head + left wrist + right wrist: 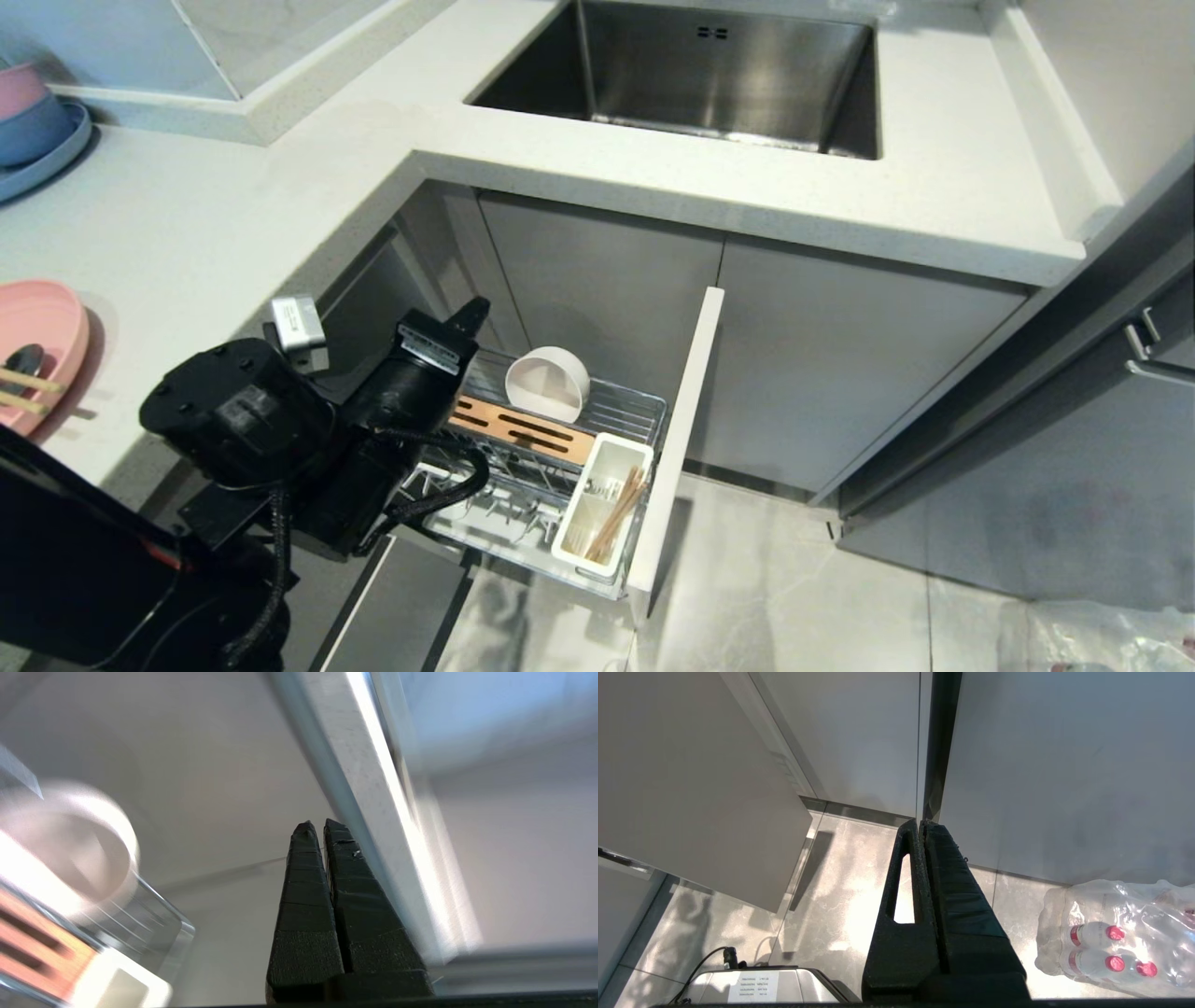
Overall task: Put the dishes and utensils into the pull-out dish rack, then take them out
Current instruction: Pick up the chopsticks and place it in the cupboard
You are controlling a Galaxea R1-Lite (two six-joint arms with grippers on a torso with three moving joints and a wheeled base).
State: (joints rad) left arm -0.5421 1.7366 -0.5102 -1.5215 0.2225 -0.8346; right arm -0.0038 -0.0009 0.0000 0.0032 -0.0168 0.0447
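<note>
I am hovering my left end effector, pinched shut and empty, over the pull-out dish rack, the cream-white bowl standing on edge just beyond its tip.

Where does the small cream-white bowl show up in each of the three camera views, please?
Head view: the bowl stands on edge at the back of the pull-out dish rack, behind the slotted wood strip.
Left wrist view: the bowl is blurred at the left edge, beside the shut left gripper.
Right wrist view: not in it.
Shared landmark: the wood strip, next to the bowl in both views.
</note>
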